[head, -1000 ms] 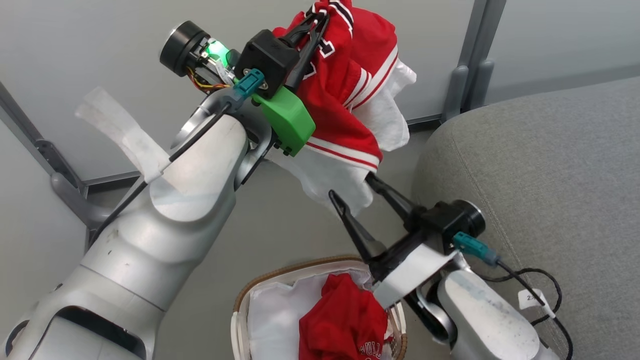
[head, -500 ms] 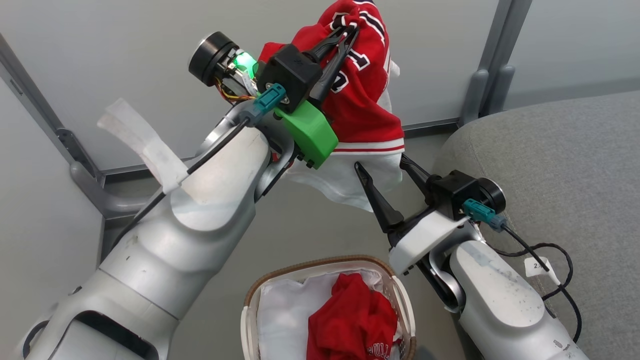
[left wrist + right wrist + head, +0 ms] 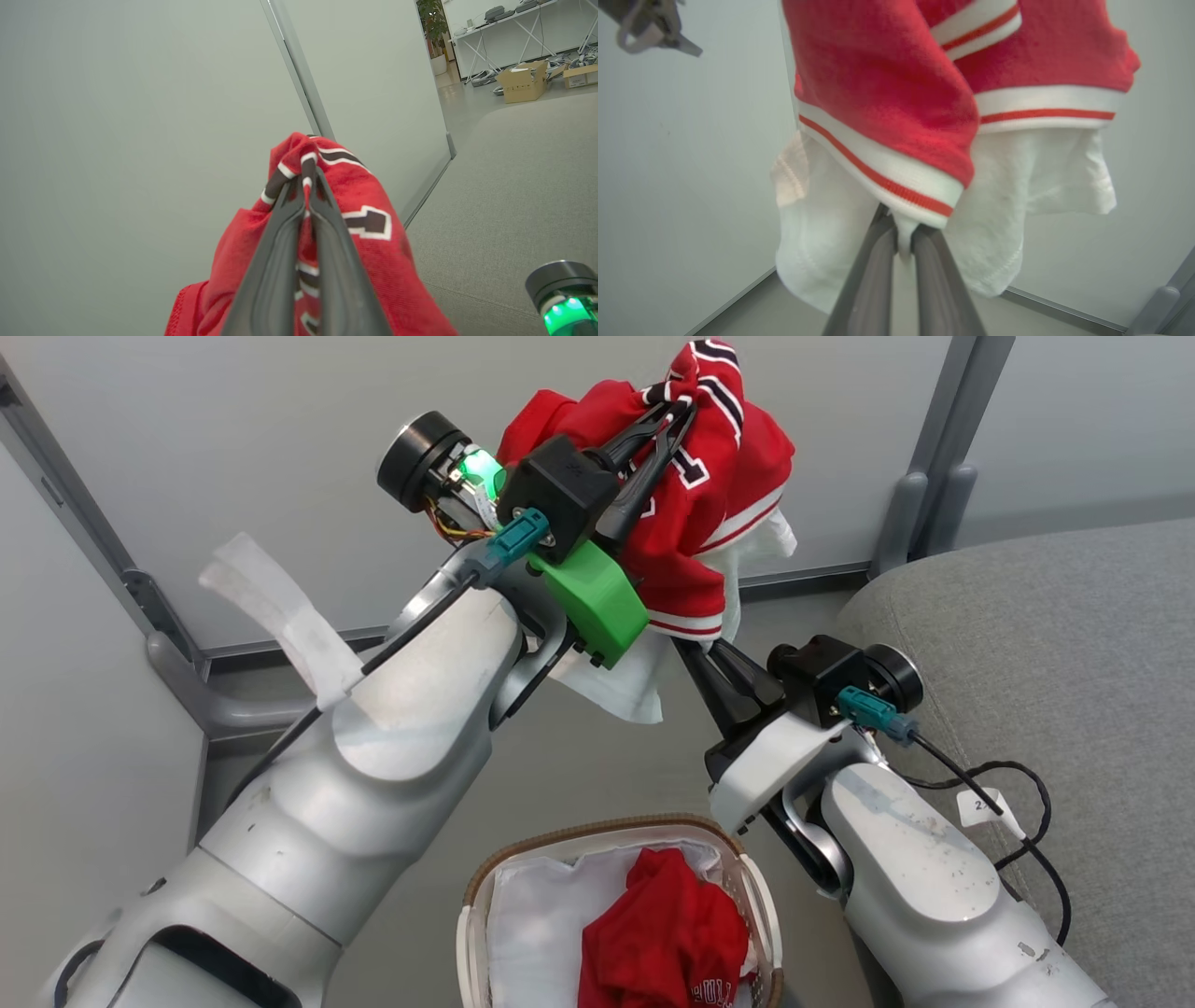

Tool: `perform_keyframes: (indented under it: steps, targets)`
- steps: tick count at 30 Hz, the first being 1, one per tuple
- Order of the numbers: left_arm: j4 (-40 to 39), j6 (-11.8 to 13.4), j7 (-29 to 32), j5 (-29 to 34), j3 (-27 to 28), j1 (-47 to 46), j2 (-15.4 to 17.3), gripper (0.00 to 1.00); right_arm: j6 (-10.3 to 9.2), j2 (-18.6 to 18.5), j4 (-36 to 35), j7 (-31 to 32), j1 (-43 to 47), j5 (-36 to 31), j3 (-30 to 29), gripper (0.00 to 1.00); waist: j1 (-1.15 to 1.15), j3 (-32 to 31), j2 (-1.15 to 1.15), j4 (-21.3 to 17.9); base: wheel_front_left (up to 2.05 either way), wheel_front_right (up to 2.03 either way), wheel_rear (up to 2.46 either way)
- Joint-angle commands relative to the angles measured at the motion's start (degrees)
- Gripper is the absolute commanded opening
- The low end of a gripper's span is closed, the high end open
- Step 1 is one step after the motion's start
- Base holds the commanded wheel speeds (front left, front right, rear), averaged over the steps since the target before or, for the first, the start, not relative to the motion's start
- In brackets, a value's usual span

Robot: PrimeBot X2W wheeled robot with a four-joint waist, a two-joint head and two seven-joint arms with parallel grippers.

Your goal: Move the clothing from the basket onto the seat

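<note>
High above the basket, close to the grey wall panel (image 3: 233,448), a red jersey (image 3: 747,457) is held up by the left gripper (image 3: 680,418). Its jaws are pressed together on a fold of the striped trim. In the left wrist view the cloth is seen squeezed between the two fingers, with a black, white-outlined figure just beside them.

From under the white and red hem of this jersey a white fabric (image 3: 817,252) hangs down (whether it belongs to the same garment cannot be told). The right gripper (image 3: 902,228) is placed below it, pointing about level. Its jaws are closed on a pinch of this white fabric, directly under the hem. In the head view the tips of its fingers are covered by the hanging cloth.

The basket (image 3: 597,828) is seen on the floor at the bottom edge of the head view, between the two pale forearms. A second red jersey (image 3: 663,933) is found crumpled inside it, toward its right side, on the white liner (image 3: 527,924).

The seat (image 3: 1027,644) is located at the robot's right, just beside the right forearm and apart from the held jersey. Its grey cushion is seen also in the left wrist view, beyond the red cloth.
</note>
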Motion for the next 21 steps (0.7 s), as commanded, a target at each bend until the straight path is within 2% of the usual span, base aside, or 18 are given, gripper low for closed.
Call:
perform_keyframes:
  steps: [1,10,11,12,13,14,21]
  targets:
    - [0.1,0.1,-0.3,-0.5,0.2,0.9,0.4,0.0,-0.04,-0.2,-0.3,-0.1,-0.5,0.3,0.1,0.0,0.0,0.0,0.0,-0.1,0.0,0.0,0.0]
    - [1.4,0.9,-1.0,-3.6,2.5,4.3,1.9,0.0,-0.04,-0.2,-1.3,-0.1,0.8,-0.5,-1.5,0.0,0.0,0.1,0.0,-0.9,0.0,0.0,0.0]
    - [1.3,0.9,-1.2,-4.1,2.9,5.0,2.1,0.07,-0.04,-0.2,-1.4,-0.1,0.8,-0.7,-1.9,0.0,0.0,0.1,0.0,-1.1,0.0,0.0,0.0]
    - [1.2,0.8,-1.3,-4.5,3.2,5.7,2.4,0.27,-0.04,-0.2,-1.6,-0.1,0.8,-0.8,-2.3,0.0,0.0,0.2,0.0,-1.2,0.0,0.0,0.0]
    - [1.2,0.9,-1.6,-4.8,3.7,6.6,2.8,0.84,-0.04,-0.2,-1.7,-0.1,0.7,-1.1,-2.8,0.0,0.0,0.2,0.0,-1.4,0.0,0.0,0.0]
    - [1.2,1.0,-1.9,-5.3,4.2,7.6,3.2,1.0,-0.04,-0.2,-1.8,-0.1,0.6,-1.4,-3.4,0.0,0.0,0.3,0.0,-1.5,0.0,0.0,0.0]
    - [-0.1,1.5,-2.3,-6.5,7.8,14.8,3.6,1.0,-0.04,-0.2,-2.6,-0.1,-0.2,-3.5,-7.8,0.0,0.0,0.9,0.0,-2.3,0.0,0.0,0.0]
